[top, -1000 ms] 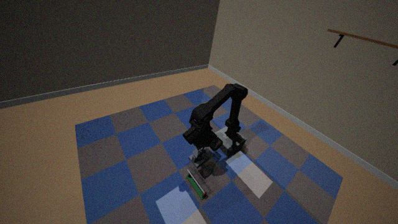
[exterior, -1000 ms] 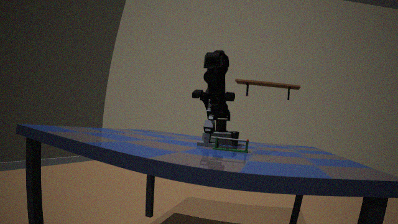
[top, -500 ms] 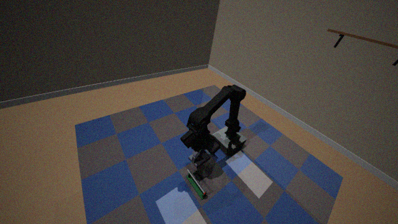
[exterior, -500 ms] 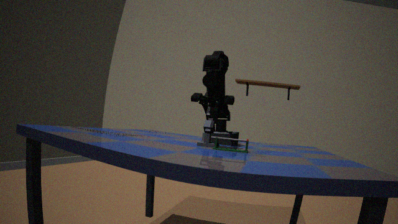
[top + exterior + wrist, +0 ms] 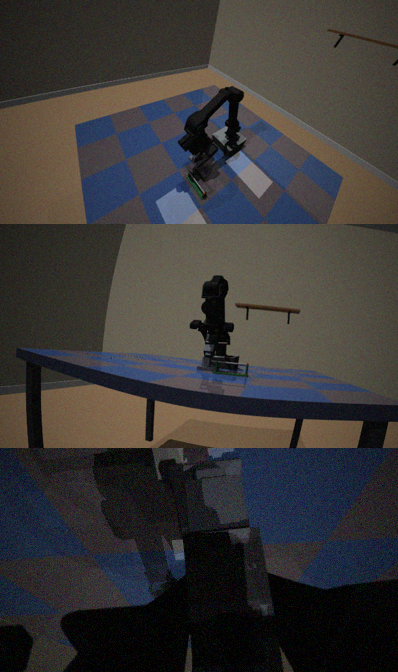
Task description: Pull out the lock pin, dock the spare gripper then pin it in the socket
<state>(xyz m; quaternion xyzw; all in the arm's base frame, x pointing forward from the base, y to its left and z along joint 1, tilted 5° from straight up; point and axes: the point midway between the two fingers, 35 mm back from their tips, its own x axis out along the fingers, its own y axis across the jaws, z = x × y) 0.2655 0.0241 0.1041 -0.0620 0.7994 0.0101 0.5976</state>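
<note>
My gripper [image 5: 218, 575] [image 5: 213, 343] is shut on the spare gripper [image 5: 215, 565], a dark block with a grey side in the wrist view. The spare gripper's far end meets the grey socket mount [image 5: 225, 500] [image 5: 206, 361], or nearly so. How far its spigot is inside the socket is hidden. The pale lock pin [image 5: 198, 183] [image 5: 231, 364] with its red-orange end lies across the green rack [image 5: 196, 188] [image 5: 231, 374], outside the socket and away from my fingers. Darkness and the arm hide the fingertips in the top view.
The arm's base [image 5: 231, 141] stands behind the mount. The green rack is close beside the mount, toward the table's front edge [image 5: 217, 401]. The checkered table top reflects the arm and rack. A wooden shelf [image 5: 364, 38] [image 5: 267, 308] is on the wall, far off.
</note>
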